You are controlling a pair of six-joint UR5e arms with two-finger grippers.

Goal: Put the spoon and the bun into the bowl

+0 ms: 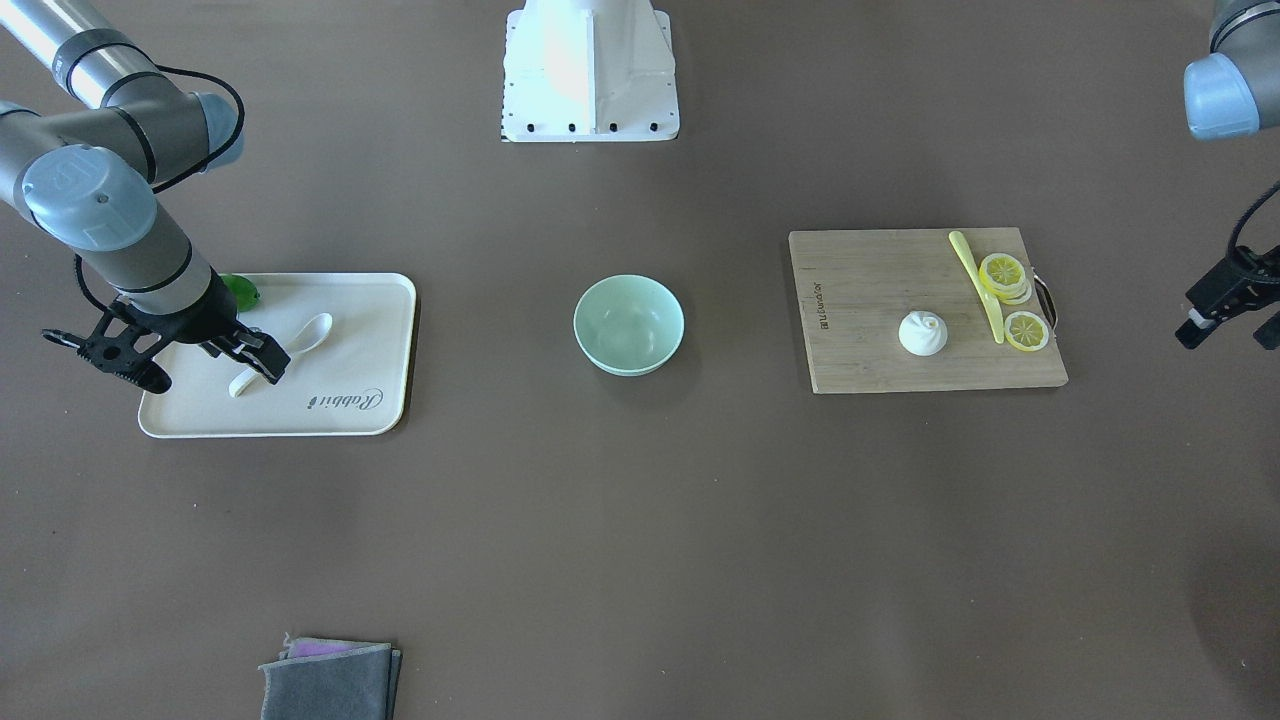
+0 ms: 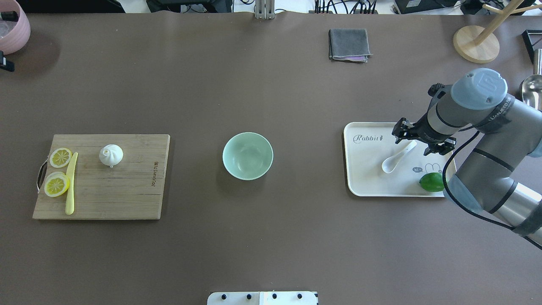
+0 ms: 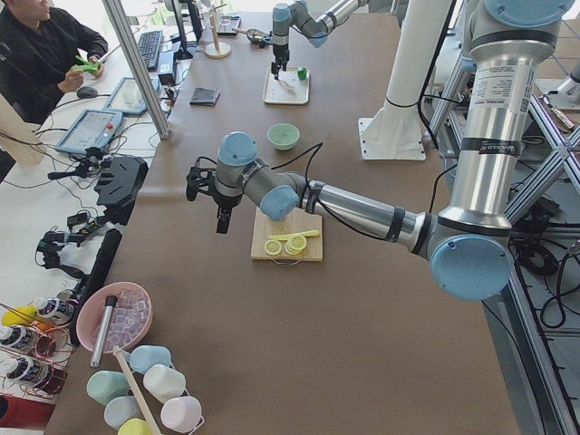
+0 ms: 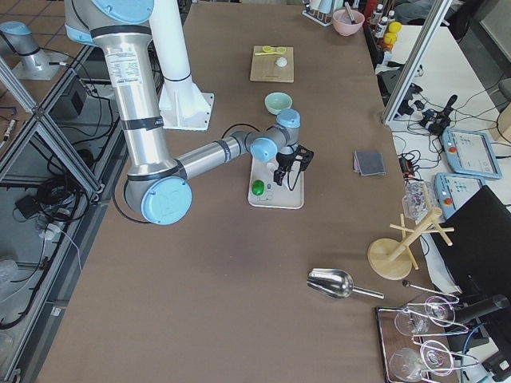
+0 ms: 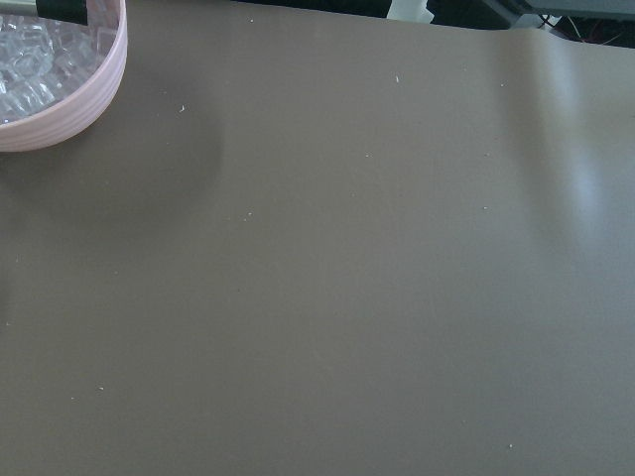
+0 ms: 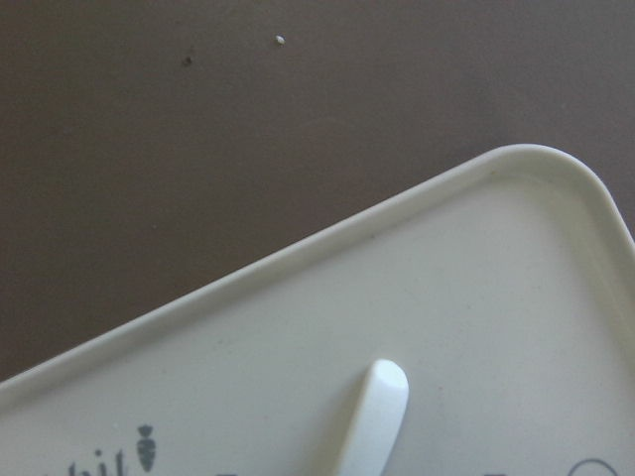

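The cream-white spoon [image 2: 398,157] lies on a white tray [image 2: 368,178], also in the front view [image 1: 300,340]. My right gripper [image 2: 419,140] hangs open just over the spoon's handle, a finger on each side [image 1: 218,378]. The right wrist view shows only the handle's tip [image 6: 372,416]. The white bun [image 2: 111,154] sits on a wooden cutting board [image 2: 127,190], also in the front view [image 1: 922,333]. The mint-green bowl [image 2: 247,156] stands empty mid-table [image 1: 628,325]. My left gripper [image 1: 1228,322] hovers open beyond the board's outer end, holding nothing.
A green lime [image 2: 432,182] lies on the tray by the right arm. Lemon slices [image 2: 60,156] and a pale-yellow knife [image 2: 70,182] lie on the board. A grey cloth [image 2: 348,44], a pink ice bowl [image 2: 12,25] and a wooden stand [image 2: 476,42] sit at the far edge.
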